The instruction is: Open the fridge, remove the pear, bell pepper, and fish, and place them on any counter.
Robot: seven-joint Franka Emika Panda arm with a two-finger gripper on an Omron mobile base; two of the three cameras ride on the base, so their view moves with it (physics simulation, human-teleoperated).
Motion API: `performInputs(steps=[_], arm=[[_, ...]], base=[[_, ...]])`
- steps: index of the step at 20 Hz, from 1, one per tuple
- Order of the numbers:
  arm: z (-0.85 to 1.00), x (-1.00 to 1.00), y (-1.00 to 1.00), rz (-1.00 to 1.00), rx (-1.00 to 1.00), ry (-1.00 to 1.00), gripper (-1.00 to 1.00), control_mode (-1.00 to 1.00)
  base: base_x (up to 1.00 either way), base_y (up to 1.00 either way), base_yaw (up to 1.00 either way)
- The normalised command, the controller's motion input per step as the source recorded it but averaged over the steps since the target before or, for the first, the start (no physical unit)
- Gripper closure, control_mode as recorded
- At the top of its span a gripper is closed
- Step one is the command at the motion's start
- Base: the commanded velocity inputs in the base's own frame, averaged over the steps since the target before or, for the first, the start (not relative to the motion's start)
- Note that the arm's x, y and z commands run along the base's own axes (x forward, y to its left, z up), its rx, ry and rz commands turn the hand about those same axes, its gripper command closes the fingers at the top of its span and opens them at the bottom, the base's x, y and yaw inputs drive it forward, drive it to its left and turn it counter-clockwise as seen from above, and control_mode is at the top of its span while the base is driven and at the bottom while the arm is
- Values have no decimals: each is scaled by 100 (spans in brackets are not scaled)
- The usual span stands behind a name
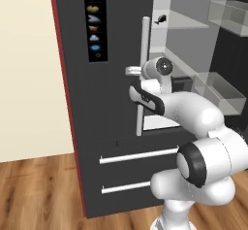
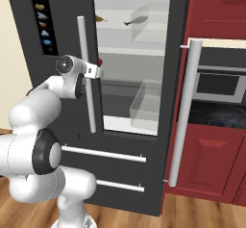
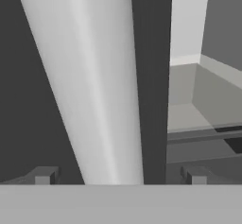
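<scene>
Your gripper (image 3: 118, 178), jaws wide open, straddles the left door's silver handle (image 2: 86, 78) at mid-frame of the half-open fridge (image 1: 116, 127), so door-opening seems unfinished; next, pull it wide, then reach the fish (image 2: 134, 21) on the upper shelf.

- I see the fridge (image 1: 116, 107) filling the centre of the frame, its right door swung open.
- My gripper (image 1: 131, 71) sits mid-frame at the left door's vertical handle (image 1: 143, 73), jaws spread.
- The fish (image 1: 160, 18) lies on a shelf (image 1: 186, 20), upper right.
</scene>
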Motion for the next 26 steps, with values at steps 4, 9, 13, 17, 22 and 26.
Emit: performInputs(steps=[4, 9, 13, 17, 22, 26], arm=[[-3, 62, 3, -1, 0, 1, -100, -100], [-3, 67, 0, 0, 0, 2, -100, -100], [0, 0, 0, 0, 0, 0, 100, -100], [0, -5, 0, 0, 0, 0, 100, -100], [0, -59, 15, -10, 0, 0, 100, -100], [0, -100, 37, -32, 0, -11, 100, -100]], base=[[0, 0, 0], [0, 0, 0], [0, 0, 0], [0, 0, 0], [0, 0, 0], [0, 0, 0]])
